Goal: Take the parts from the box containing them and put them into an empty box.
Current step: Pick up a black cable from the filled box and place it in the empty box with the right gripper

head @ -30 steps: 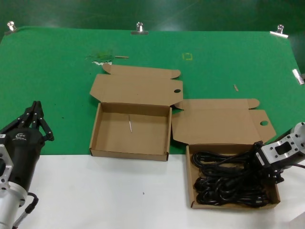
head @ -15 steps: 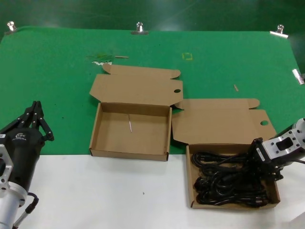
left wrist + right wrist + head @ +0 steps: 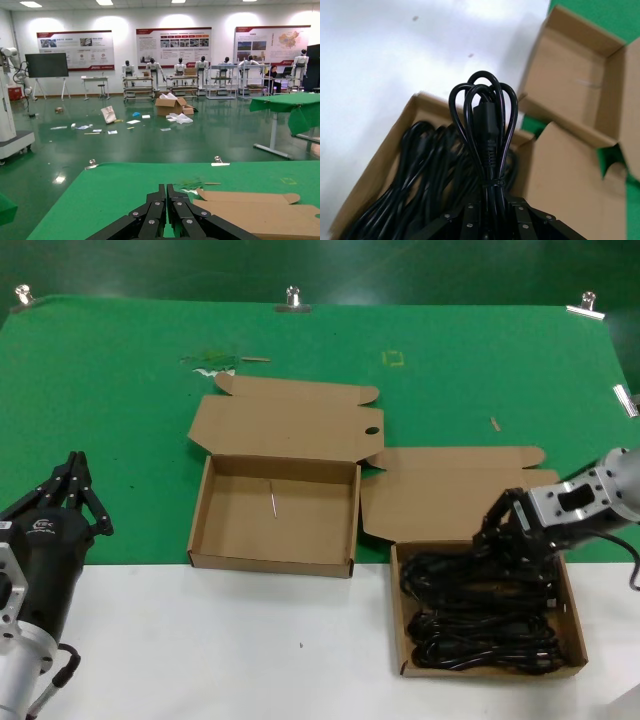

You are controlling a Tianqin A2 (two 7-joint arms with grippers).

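Black cable (image 3: 487,135), 1, in right gripper (image 3: 512,530).

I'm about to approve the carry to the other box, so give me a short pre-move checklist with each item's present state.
1. Right tool shut on a cable bundle: ok.
2. Bundle free of the remaining cables: cannot tell.
3. Empty box open, lid folded back: ok.
4. Its floor free except a thin pale sliver: ok.
5. Left tool parked at the table's near left, off the path: ok.
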